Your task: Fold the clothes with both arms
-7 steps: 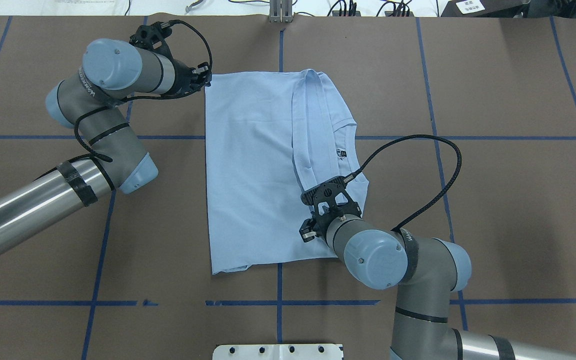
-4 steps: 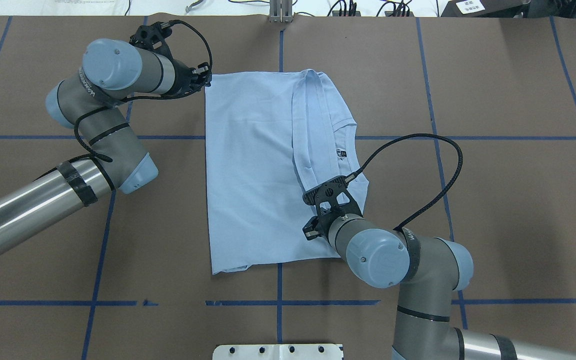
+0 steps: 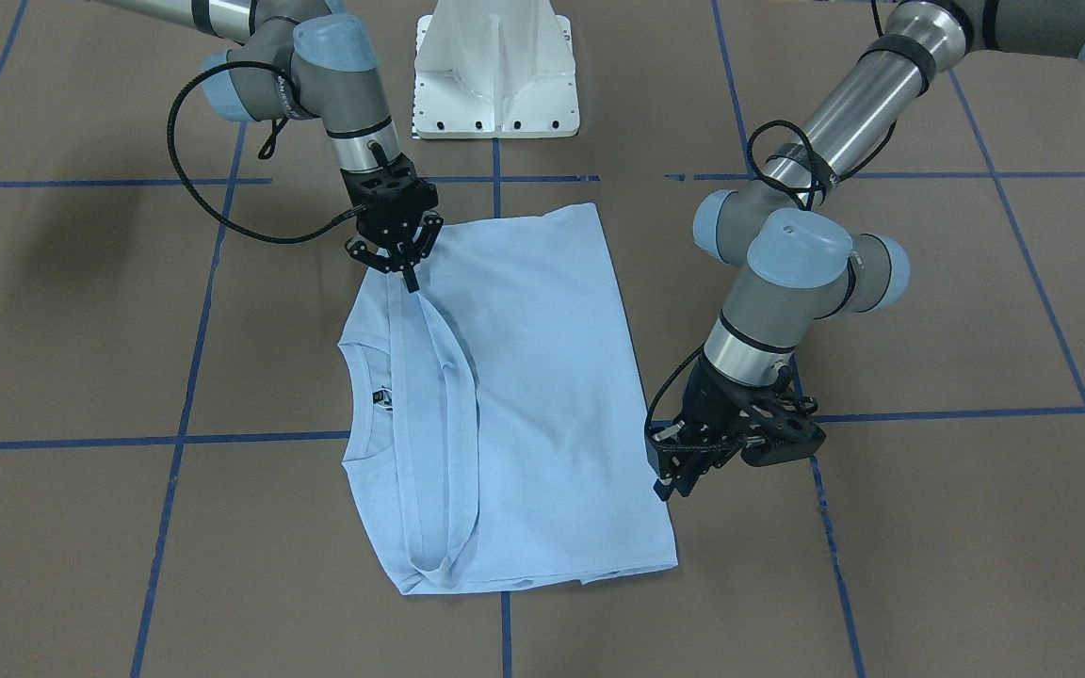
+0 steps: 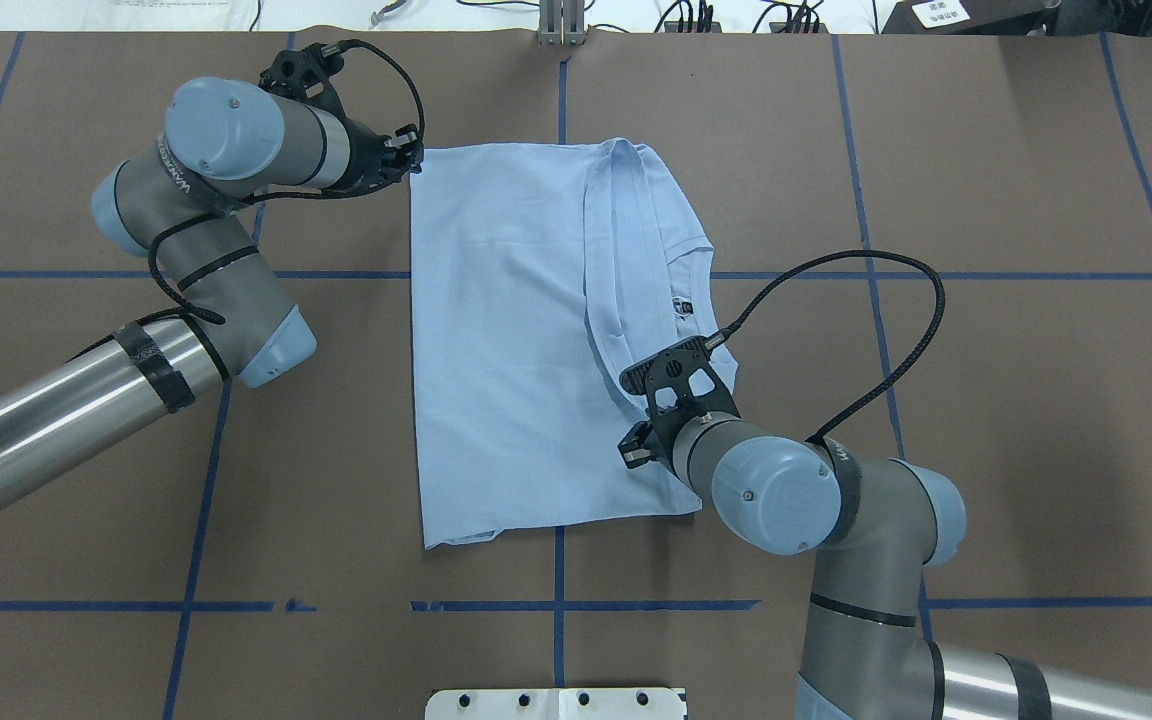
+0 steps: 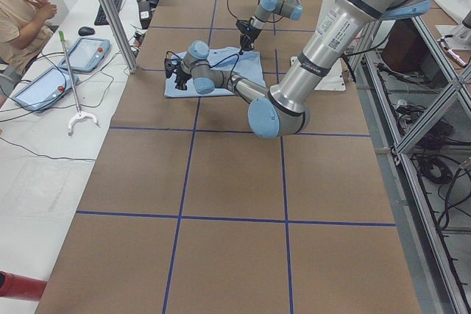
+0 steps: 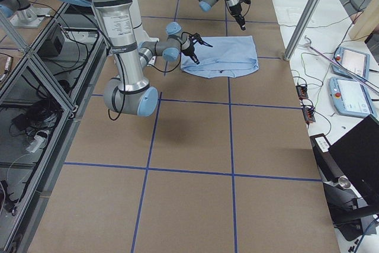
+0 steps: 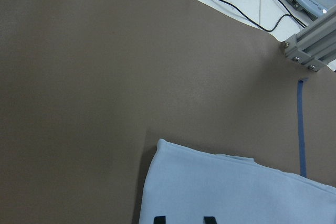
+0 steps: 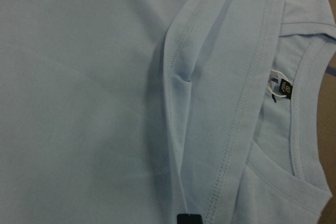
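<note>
The shirt point(image 4: 506, 330) lies mid-surface point(image 4: 986, 420), already folded into a tidy rectangle. Its hem point(image 8: 248, 103) is doubled over just beside the collar point(image 8: 300, 129), and no sleeve sticks out, so the first folds look done. The right tool point(image 3: 408, 278) is clenched and seems to pinch the hem's end nearest the robot, where the cloth rises to its tip. The left tool point(image 3: 672, 485) is released, hovering over the far corner of the folded edge. What is left, I judge, is at least one more fold to halve the rectangle, then letting go.
</note>
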### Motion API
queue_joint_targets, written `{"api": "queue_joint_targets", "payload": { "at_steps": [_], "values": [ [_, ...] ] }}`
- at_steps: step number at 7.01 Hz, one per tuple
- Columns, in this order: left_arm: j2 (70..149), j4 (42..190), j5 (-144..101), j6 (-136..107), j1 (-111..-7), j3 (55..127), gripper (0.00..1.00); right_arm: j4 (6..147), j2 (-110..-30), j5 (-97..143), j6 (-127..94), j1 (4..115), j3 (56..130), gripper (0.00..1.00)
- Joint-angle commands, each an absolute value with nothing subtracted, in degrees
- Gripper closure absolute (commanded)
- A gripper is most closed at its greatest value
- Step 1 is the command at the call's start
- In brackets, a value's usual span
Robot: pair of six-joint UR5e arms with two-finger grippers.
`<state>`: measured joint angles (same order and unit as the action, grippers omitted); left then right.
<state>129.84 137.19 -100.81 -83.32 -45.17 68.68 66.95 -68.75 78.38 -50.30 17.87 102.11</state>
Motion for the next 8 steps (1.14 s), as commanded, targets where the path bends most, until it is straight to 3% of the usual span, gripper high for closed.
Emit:
{"api": "queue_joint_targets", "payload": {
  "at_steps": [1,3,4,5,6,8],
  "values": [
    [129.8,137.2,-100.8,-83.3,-45.2,68.6,0.64,67.0,-72.9,78.6,-50.8,17.9,105.4,1.0],
    [129.8,137.2,-100.8,-83.3,-45.2,68.6,0.64,67.1,-73.3,78.6,-51.3,17.8,105.8,1.0],
    [129.8,137.1,-100.7,-83.4,-45.2,68.7,0.64,67.1,-73.2,78.7,-51.3,17.8,106.4,0.65],
    [129.8,137.1,-100.7,-83.5,-45.2,68.6,0.64,67.1,-73.2,78.6,-51.5,17.8,106.5,0.42],
    [129.8,137.1,-100.7,-83.5,-45.2,68.6,0.64,67.1,-73.2,78.7,-53.8,17.8,107.0,0.28],
    [129.8,137.1,-100.7,-83.5,-45.2,68.6,0.64,67.0,-73.3,78.7,-65.5,17.8,107.8,0.26]
  ]
}}
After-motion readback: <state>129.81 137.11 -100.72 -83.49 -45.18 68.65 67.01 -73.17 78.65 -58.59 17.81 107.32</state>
